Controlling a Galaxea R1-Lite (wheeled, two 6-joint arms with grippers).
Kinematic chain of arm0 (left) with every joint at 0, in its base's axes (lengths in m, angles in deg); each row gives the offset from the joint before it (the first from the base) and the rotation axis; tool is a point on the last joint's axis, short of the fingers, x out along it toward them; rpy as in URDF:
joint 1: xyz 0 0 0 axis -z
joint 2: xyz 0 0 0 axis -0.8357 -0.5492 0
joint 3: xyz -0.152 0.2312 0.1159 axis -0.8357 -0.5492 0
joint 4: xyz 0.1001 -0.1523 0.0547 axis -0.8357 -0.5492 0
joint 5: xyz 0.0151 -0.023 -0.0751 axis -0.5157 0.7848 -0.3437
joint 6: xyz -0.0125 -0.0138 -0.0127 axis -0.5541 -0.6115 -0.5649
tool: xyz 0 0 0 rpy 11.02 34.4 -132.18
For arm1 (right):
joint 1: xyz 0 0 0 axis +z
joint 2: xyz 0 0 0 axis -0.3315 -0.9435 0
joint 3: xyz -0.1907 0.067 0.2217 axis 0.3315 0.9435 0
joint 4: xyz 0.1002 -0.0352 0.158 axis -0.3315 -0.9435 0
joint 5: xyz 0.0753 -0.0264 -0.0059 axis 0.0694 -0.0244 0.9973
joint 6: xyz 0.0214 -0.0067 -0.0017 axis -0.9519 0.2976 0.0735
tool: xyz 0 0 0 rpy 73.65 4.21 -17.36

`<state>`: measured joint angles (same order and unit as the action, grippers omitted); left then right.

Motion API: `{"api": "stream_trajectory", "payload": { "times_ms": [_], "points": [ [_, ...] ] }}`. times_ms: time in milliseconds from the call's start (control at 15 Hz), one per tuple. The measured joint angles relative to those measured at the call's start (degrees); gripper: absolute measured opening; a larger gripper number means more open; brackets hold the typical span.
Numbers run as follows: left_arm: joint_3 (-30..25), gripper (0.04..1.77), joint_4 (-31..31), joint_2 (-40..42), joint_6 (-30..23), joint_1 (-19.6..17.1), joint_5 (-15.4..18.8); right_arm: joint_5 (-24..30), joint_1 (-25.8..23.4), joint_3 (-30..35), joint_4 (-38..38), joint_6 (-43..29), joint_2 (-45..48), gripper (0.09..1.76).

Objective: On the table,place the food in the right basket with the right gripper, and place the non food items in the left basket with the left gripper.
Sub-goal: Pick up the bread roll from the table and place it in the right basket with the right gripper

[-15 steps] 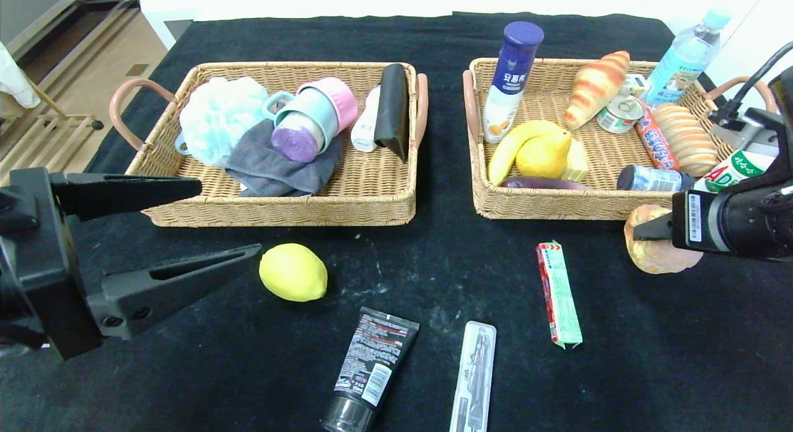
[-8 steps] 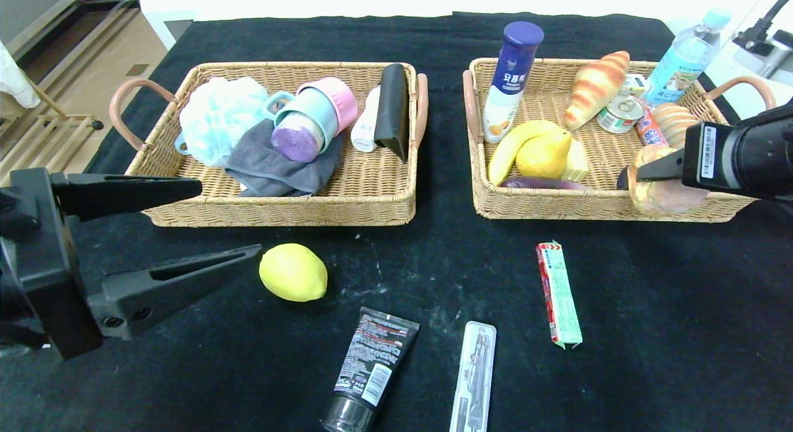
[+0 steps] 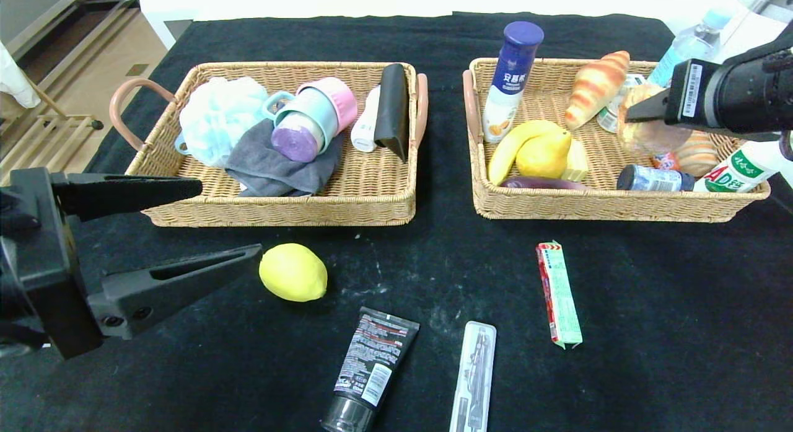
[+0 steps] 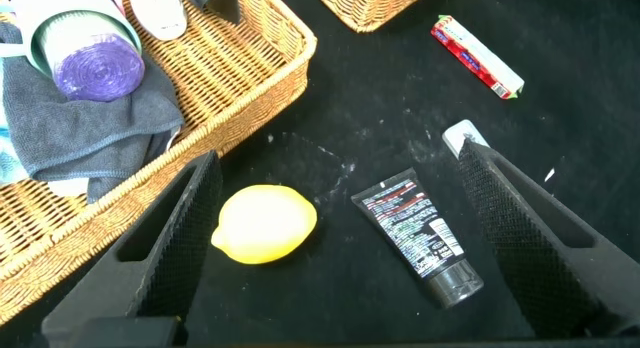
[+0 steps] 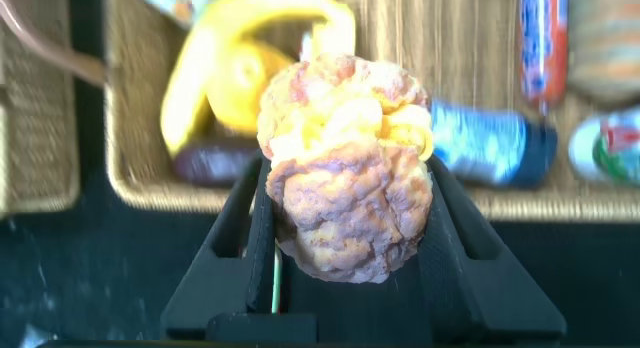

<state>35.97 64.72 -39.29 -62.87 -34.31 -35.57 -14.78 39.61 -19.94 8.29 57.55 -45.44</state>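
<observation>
My right gripper (image 3: 639,118) is shut on the tan burger bun (image 3: 652,134), holding it above the right end of the right basket (image 3: 557,207); the bun (image 5: 340,118) fills the gap between the fingers (image 5: 262,203). A white bottle with a blue cap (image 3: 511,79) stands in that basket. On the black table lie the lemon (image 3: 293,272), the snack pack (image 3: 559,294), the black tube (image 3: 370,368) and the clear case (image 3: 473,376). My left gripper (image 3: 228,220) hangs open, empty, just left of the lemon (image 4: 264,223), in front of the left basket (image 3: 279,209).
The left basket holds a mesh sponge (image 3: 220,116), a grey cloth, cups and a black pouch. In the right basket lie a banana (image 3: 514,144), a croissant (image 3: 595,88), cans and bottles. A water bottle (image 3: 684,51) stands in its back right corner.
My right gripper has lifted the bun from beside the right basket's near right corner, up and back, to above the basket. The left gripper has not moved.
</observation>
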Motion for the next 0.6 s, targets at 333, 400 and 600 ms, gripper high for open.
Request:
{"api": "stream_trajectory", "payload": {
  "times_ms": [333, 400, 600],
  "points": [
    [0.0, 1.72, 0.1, -0.3, 0.0, 0.0, 0.0, 0.0, 0.0, -4.2, 4.6, 1.2, -4.4, 0.87],
    [0.0, 1.72, 0.0, -0.3, 0.0, 0.0, 0.0, 0.0, -0.1, -5.3, 5.4, 1.2, -5.4, 0.87],
    [0.0, 1.72, 0.1, -0.4, 0.0, 0.0, 0.0, 0.1, -0.2, -9.3, 6.0, 1.2, -8.9, 0.87]
  ]
}}
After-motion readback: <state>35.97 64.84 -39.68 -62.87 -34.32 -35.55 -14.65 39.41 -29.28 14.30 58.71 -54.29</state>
